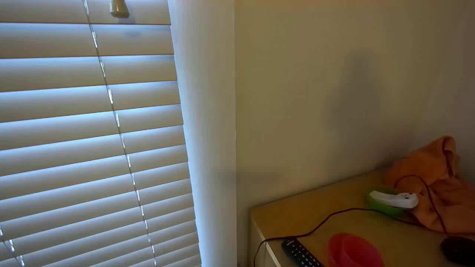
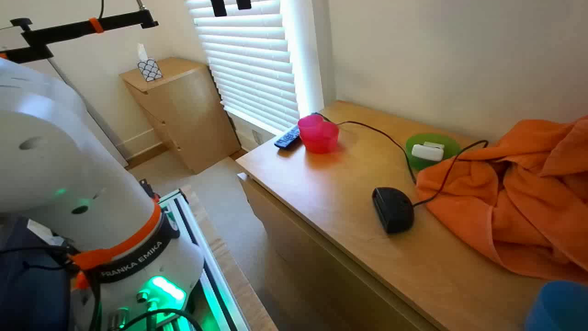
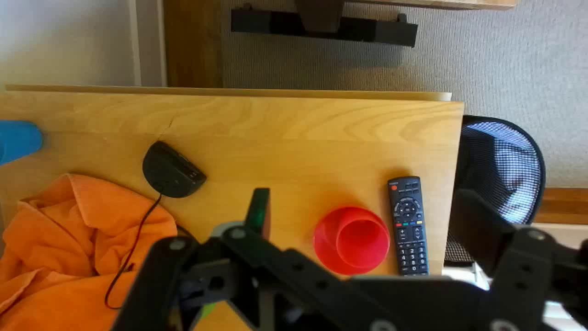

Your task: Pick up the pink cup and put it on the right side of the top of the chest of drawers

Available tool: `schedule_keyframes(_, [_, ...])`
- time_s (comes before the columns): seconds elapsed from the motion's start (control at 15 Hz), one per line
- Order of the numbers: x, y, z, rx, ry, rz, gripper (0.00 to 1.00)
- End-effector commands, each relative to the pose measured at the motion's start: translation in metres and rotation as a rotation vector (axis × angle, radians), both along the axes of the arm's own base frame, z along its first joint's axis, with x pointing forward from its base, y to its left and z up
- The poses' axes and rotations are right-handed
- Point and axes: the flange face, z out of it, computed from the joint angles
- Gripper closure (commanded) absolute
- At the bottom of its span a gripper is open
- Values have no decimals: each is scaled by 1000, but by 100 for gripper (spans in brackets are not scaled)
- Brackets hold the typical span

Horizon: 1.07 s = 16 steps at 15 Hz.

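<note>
The wood-grained bench (image 2: 340, 197) is carrying several things. Near one end a pink bowl (image 2: 320, 140) is standing, a black remote (image 3: 409, 225) lying just beside it. Well apart from these, a rumpled orange towel (image 2: 510, 207) is spreading out, with a green bowl (image 2: 452, 146) sitting right next to it. A half-round black device (image 2: 395, 211) is resting near the towel, a thin dark cord (image 3: 151, 209) running from it over the folds. Dark cord (image 1: 356, 208) is also crossing the top and hanging over the end by the remote. A blue cup (image 3: 20, 139) is sitting well away from the pink bowl.
</note>
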Motion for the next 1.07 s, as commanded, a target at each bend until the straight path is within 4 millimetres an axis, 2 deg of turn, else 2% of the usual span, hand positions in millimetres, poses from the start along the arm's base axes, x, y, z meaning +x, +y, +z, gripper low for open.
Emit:
schedule_keyframes(0.0, [0,0,1,0,1,0,0])
schedule_keyframes(0.2, [3,1,-3,5,0,-21,0])
schedule_keyframes(0.33, [19,4,-22,57,-1,-67,0])
schedule_keyframes(0.53, [43,18,-61,132,-6,-124,0])
schedule_keyframes(0.67, [60,26,-95,146,-8,-159,0])
schedule_keyframes(1.0, [104,22,-203,109,29,-268,0])
